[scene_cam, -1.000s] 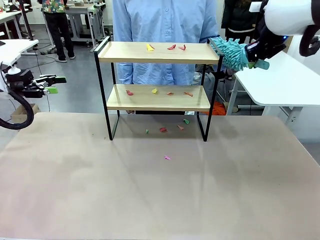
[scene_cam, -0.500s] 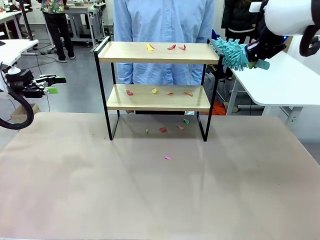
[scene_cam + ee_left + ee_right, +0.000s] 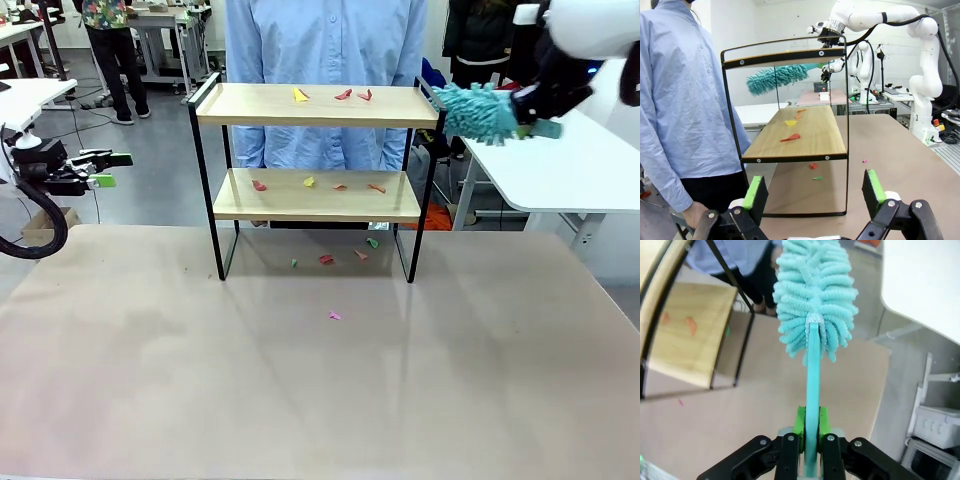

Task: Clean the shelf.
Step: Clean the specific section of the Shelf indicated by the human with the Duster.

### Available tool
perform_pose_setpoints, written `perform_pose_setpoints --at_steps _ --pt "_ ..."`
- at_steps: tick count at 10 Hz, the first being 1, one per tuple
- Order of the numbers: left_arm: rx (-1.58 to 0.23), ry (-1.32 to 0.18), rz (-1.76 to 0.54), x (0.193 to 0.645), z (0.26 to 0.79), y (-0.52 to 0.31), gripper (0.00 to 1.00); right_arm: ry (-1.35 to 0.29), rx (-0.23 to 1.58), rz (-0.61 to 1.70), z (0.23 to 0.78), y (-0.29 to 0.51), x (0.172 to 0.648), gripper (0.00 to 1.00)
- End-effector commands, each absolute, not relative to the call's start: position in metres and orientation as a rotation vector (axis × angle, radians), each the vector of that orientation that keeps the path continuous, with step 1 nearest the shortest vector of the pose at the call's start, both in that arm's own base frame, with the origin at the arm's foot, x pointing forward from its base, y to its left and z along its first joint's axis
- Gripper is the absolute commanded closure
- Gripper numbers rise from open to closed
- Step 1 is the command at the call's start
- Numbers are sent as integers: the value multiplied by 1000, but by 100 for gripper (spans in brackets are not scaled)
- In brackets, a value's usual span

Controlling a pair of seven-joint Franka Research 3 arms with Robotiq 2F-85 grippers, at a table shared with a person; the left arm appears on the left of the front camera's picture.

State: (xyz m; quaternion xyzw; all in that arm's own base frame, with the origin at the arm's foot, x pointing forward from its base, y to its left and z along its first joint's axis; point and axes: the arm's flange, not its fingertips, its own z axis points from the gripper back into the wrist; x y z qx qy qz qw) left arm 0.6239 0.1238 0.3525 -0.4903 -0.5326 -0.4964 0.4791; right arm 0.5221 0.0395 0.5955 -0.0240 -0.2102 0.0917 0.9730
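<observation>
Front view: the shelf [image 3: 315, 104], two light wooden boards in a thin black frame, stands at the far middle of a beige table [image 3: 300, 390], with a person in a blue shirt [image 3: 325, 50] just behind it. Its top board holds three small paper scraps [image 3: 343, 95], one yellow and two red. The lower board [image 3: 315, 197] holds four more, red, yellow and orange. Further scraps [image 3: 327, 259] lie on the table under and in front of the shelf.

At the picture's right, the right gripper [image 3: 527, 112] holds a teal fluffy duster [image 3: 478, 110]. The duster's head is just beside the shelf's right end, level with the top board; whether it touches the frame cannot be told. The left gripper [image 3: 110, 170] hangs well apart at the left edge, off the table.

The right wrist view adds the grip itself: the right gripper [image 3: 810, 432] has both green pads [image 3: 799, 422] pressed tight onto the duster's [image 3: 815, 295] thin handle.

The left wrist view looks along the shelf [image 3: 795, 132] from its end. It shows the left gripper [image 3: 815, 187] with its jaws spread wide around nothing, and the duster [image 3: 777, 77] beyond the far end.
</observation>
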Motion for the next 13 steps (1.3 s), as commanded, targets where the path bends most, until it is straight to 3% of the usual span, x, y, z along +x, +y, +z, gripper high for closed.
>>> perform_pose_setpoints --at_steps 1,6,9,13 --pt "-1188 -1300 -1231 623 353 124 0 -320 -97 315 607 -16 488 87" --pt "-1188 -1300 -1231 623 353 124 0 32 -66 644 593 -68 391 87" --pt "-1188 -1300 -1231 623 353 124 0 181 31 942 577 -32 352 87" --pt "-1188 -1300 -1231 623 353 124 0 196 129 1224 548 46 365 87"
